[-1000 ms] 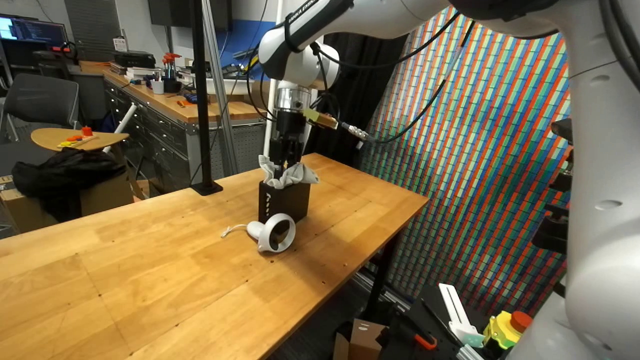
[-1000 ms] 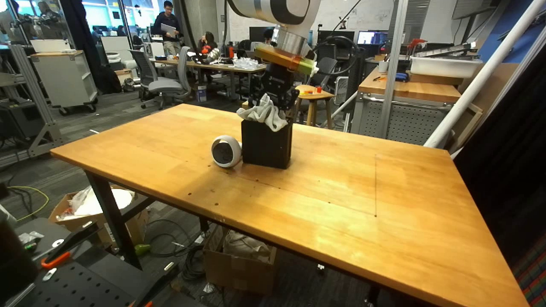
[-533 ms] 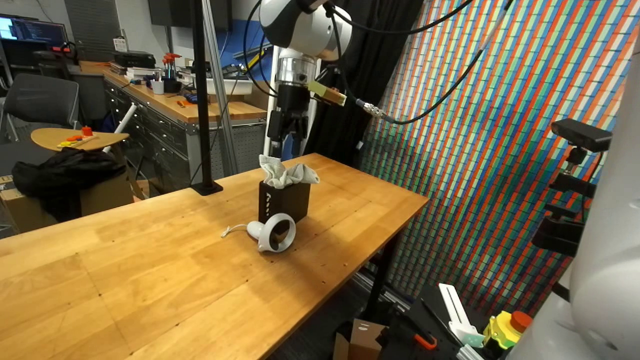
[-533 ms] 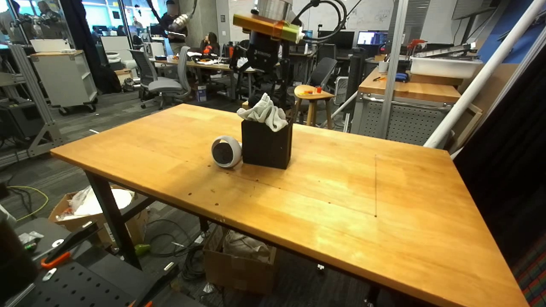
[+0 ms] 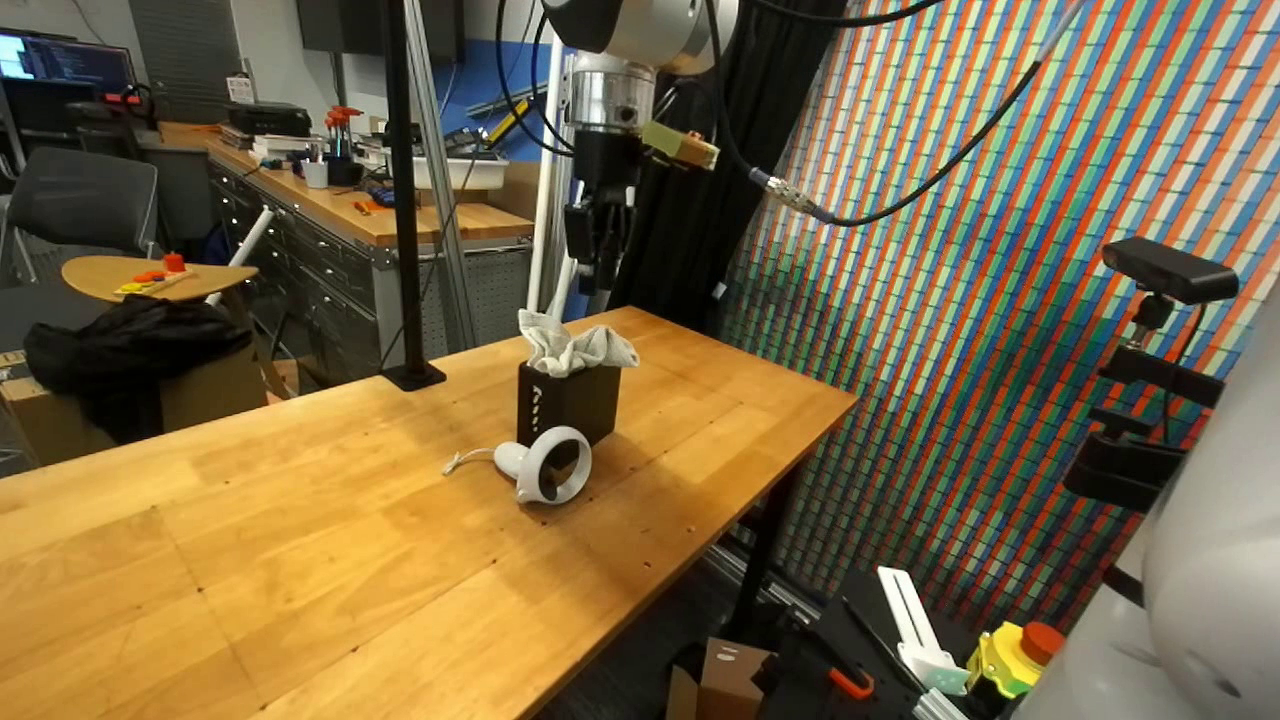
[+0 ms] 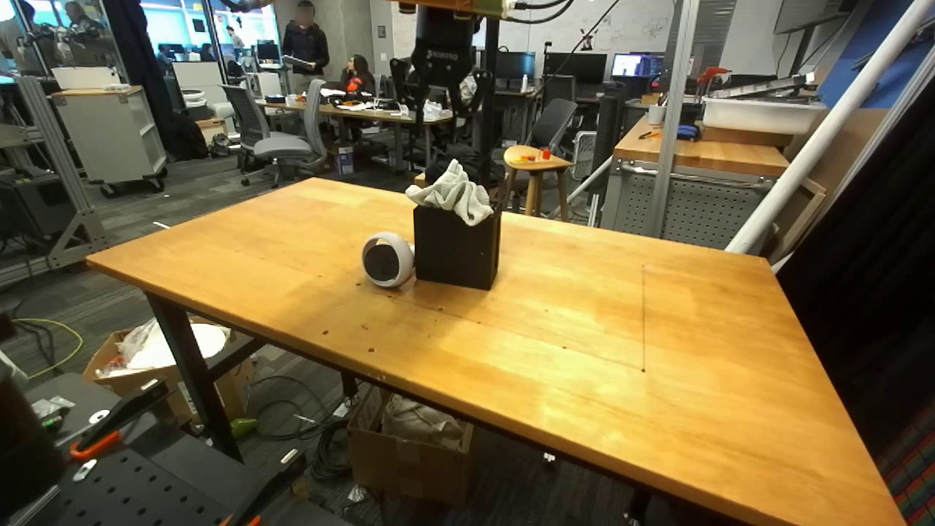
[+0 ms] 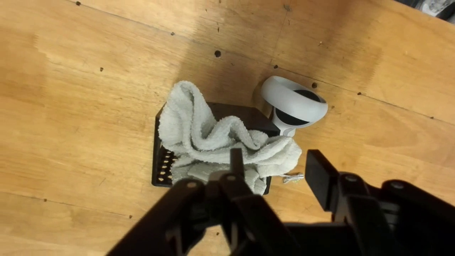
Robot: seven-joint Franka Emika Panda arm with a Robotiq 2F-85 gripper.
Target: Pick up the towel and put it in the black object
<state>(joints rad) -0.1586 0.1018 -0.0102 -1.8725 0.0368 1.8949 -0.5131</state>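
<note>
The towel (image 5: 575, 348), crumpled and white, sits in the top of the black box (image 5: 585, 405). Part of it stands above the rim and a corner hangs over the edge. Both show in the exterior view with the towel (image 6: 451, 196) and box (image 6: 456, 252). In the wrist view the towel (image 7: 213, 142) covers most of the box's opening, with a perforated inside part showing at the left. My gripper (image 7: 274, 156) is open and empty, well above the towel and apart from it. It also shows high over the box in both exterior views (image 5: 597, 282) (image 6: 447, 113).
A white ring-shaped controller (image 5: 510, 459) with a cord lies beside the box on the wooden table (image 5: 300, 540). It also shows in the wrist view (image 7: 291, 103). A black post (image 5: 400, 200) stands at the table's edge.
My gripper was down at the towel one second ago. It has since risen away from it. The towel stays in the top of the box, and the box has not moved.
</note>
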